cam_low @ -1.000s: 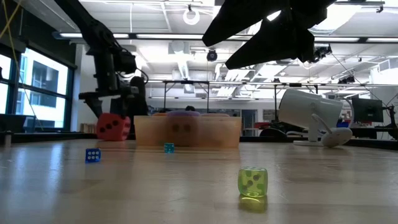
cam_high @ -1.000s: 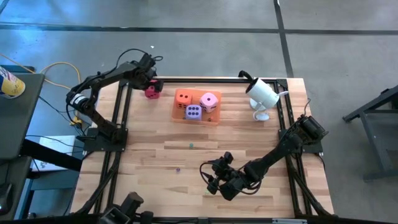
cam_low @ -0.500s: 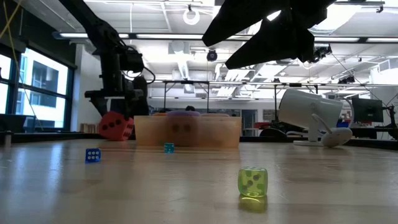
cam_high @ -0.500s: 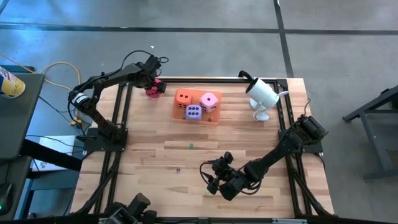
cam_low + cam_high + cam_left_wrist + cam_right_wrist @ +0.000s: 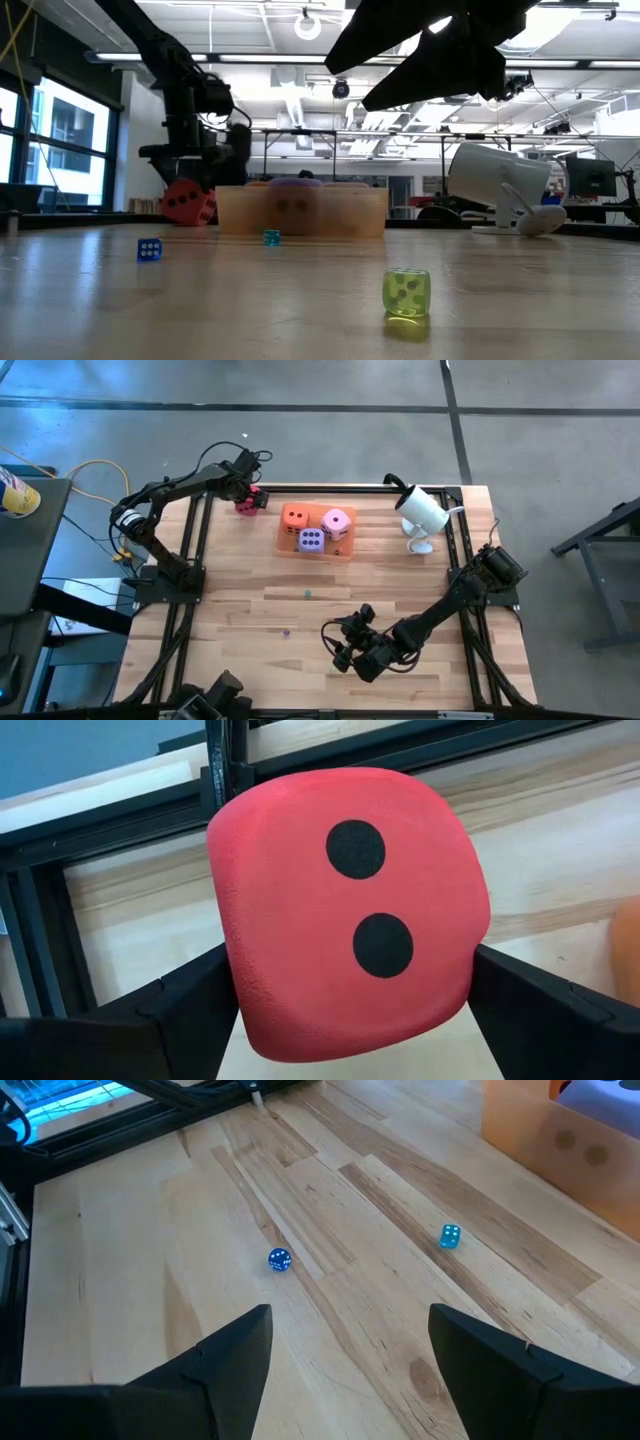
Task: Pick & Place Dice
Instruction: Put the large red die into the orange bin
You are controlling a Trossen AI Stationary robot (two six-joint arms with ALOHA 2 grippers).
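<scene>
The red-magenta die [image 5: 246, 502] is near the table's far left corner, between the fingers of my left gripper [image 5: 243, 493], which is shut on it. In the left wrist view the die [image 5: 350, 910] shows a two-pip face. The orange die [image 5: 295, 515], light pink die [image 5: 337, 522] and purple die [image 5: 311, 540] sit inside the translucent orange tray [image 5: 345, 552]. In the low view the tray [image 5: 300, 212] blurs them. My right gripper [image 5: 342, 647] hangs open over the table's near edge and holds nothing [image 5: 350, 1370]. My left gripper pinches the red-magenta die between its two fingers, one finger [image 5: 185, 1010] on one side face [image 5: 232, 950] and the other [image 5: 530, 1010] on the opposite face. The fingers come from above, pointing down. The die [image 5: 188, 202] sits tilted; whether it is clear of the table I cannot tell.
Three tiny dice lie on the wood: blue [image 5: 149, 249], teal [image 5: 271, 237] and yellow-green [image 5: 406, 293]. A white lamp-like device [image 5: 421, 515] stands at the far right. The black frame rail [image 5: 200, 520] runs along the left edge. Bare wood lies between tray and right gripper.
My left gripper has moved a little toward the far edge and to the right, taking the red-magenta die along. The die, which stood flat on the table, is now tilted.
</scene>
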